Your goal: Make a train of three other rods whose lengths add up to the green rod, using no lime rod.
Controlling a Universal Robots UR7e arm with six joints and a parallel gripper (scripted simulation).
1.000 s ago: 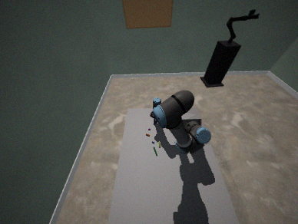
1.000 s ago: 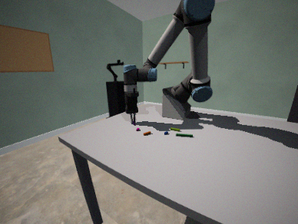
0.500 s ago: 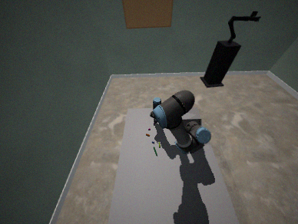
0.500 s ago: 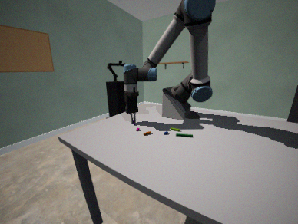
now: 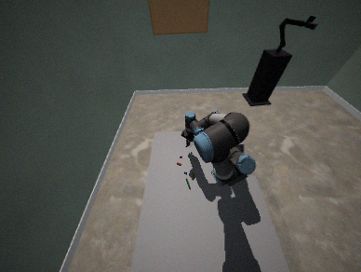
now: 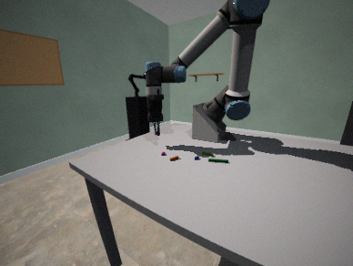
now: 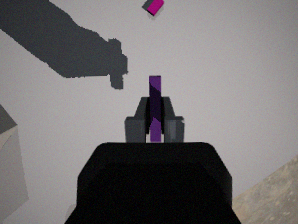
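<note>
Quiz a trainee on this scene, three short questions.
1. True or false: the gripper is shut on the purple rod.
2. In the exterior view, which rod lies furthest left on the table? A. magenta B. green C. blue
3. Fill in: ___ rods lie on the table in the exterior view.

Key: 1 true; 2 A; 3 five.
</note>
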